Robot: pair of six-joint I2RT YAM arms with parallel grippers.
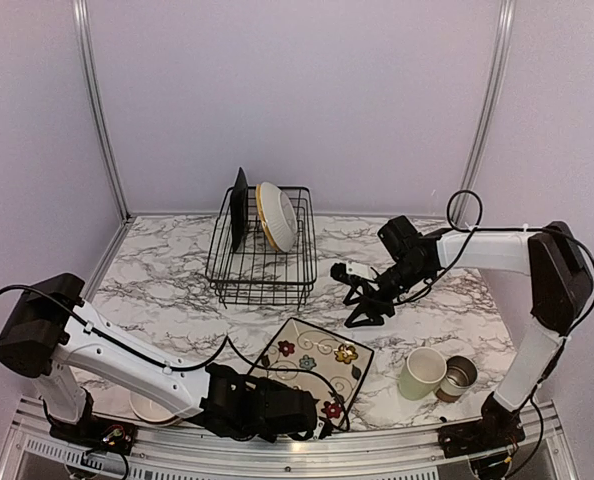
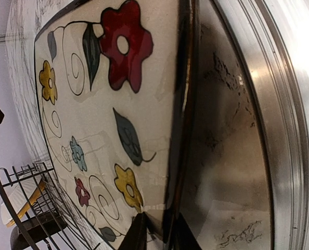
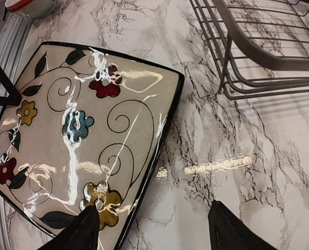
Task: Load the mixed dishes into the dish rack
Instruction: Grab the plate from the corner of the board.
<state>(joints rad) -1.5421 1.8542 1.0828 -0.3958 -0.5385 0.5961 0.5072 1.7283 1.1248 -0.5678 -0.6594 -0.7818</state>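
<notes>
Grip depth matters most here. The left gripper (image 2: pixel 162 235) sits at the near edge of the square flowered plate (image 1: pixel 317 362), jaws drawn narrow onto its black rim, one finger on either side as far as I can see. The plate lies flat on the marble table (image 1: pixel 157 280), near the front and well short of the dish rack (image 1: pixel 260 287), where a black plate (image 1: pixel 239 208) and a white dish with a yellow rim (image 1: pixel 277 215) stand upright. Glazed ceramic looks slick, and held by one edge it will hang heavy, so I'd want a deep, square bite before any lift. Then I'd tip it up and carry it edge-on to a free slot. The right gripper (image 1: pixel 365 303) hovers between plate and rack, jaws wide and empty, handy for steadying the far side.
</notes>
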